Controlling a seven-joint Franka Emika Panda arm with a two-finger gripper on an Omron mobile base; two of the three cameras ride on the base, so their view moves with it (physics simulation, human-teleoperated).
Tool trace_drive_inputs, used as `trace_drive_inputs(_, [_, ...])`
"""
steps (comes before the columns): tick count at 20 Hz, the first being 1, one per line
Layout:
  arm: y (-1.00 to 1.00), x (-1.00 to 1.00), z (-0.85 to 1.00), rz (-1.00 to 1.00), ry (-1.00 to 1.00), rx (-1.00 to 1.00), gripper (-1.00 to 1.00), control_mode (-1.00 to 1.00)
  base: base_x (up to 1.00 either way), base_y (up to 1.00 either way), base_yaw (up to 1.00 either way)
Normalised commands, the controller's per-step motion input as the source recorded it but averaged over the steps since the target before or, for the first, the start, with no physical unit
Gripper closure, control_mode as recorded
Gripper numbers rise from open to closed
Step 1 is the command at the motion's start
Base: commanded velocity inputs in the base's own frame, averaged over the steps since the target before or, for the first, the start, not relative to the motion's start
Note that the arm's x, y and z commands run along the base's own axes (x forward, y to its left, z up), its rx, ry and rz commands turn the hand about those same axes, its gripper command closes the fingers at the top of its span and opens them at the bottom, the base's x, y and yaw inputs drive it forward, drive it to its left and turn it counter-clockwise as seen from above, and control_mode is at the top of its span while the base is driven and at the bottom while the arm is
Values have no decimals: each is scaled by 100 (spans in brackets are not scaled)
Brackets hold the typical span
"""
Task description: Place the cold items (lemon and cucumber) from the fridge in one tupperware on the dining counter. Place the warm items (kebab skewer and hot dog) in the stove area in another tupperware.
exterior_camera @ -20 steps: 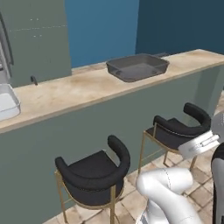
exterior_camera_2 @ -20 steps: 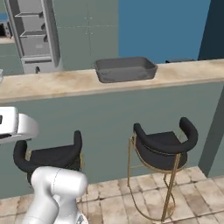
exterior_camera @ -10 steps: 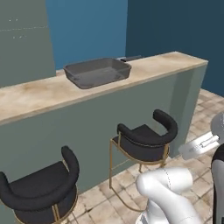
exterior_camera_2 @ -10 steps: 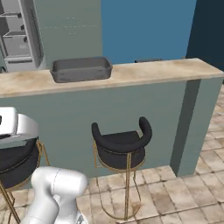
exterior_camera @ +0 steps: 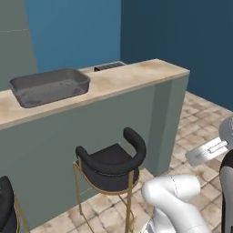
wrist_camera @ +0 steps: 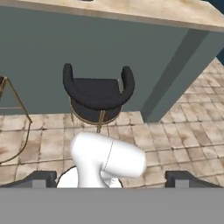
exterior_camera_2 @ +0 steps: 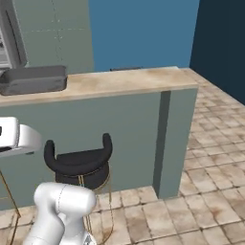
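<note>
A grey tupperware [exterior_camera: 50, 86] sits on the beige counter [exterior_camera: 132, 75], toward its left end in the left base view, and nothing can be seen inside it; from the right base camera it [exterior_camera_2: 33, 79] lies at the far left of the counter top [exterior_camera_2: 124, 79]. Just behind the counter's middle a dark slotted strip [exterior_camera: 109, 66] is set by the back edge. I can read no label or writing on any of it. Below the counter's grey-green front stands a black stool [exterior_camera: 111, 161] on thin gold legs, close against the panel, on a tan tiled floor [exterior_camera_2: 210, 158]. A blue wall [exterior_camera: 73, 32] rises behind the counter. In the hand view the gripper [wrist_camera: 112, 179] has its two dark fingertips [wrist_camera: 41, 178] set wide apart with nothing between them, aimed at the stool [wrist_camera: 97, 94] and floor.
</note>
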Motion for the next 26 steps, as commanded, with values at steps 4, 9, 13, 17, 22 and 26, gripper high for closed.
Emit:
trace_drive_inputs(4, [0,0,0,0,0,0,-100,100,23,-100,1])
trace_drive_inputs(9, [0,0,0,0,0,0,-100,100,26,-100,0])
trace_drive_inputs(13, [0,0,0,0,0,0,-100,100,36,-95,0])
trace_drive_inputs(17, [0,0,0,0,0,0,-100,100,34,-90,0])
trace_drive_inputs(22, [0,0,0,0,0,0,-100,100,43,-99,0])
trace_drive_inputs(26, [0,0,0,0,0,0,-100,100,55,-72,0])
